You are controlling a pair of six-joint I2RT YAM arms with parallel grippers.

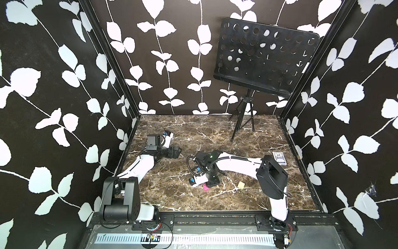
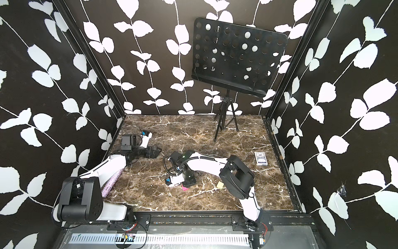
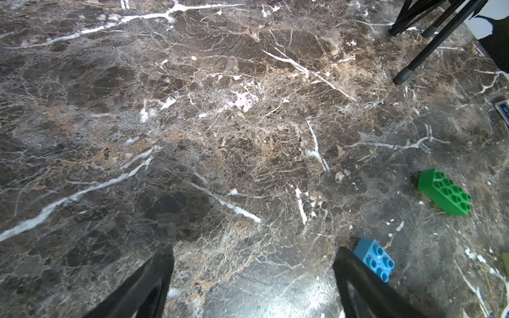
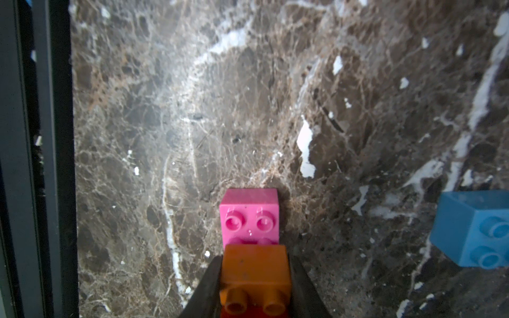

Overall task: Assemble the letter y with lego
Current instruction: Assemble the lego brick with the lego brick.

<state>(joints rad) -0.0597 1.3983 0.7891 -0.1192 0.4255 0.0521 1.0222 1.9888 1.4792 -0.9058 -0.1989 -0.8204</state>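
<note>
My right gripper is shut on an orange brick, one finger on each side of it. The orange brick sits over the rear studs of a pink brick that rests on the marble table; whether it is pressed on I cannot tell. In both top views only the pink brick shows below that gripper. A blue brick lies beside it, just outside one finger of my open, empty left gripper. A long green brick lies farther off. A cream brick lies alone on the right.
A blue-and-white card box lies at the right of the table. A black music stand rises at the back right. My right arm reaches across the middle. The table's black front rail is close to the pink brick.
</note>
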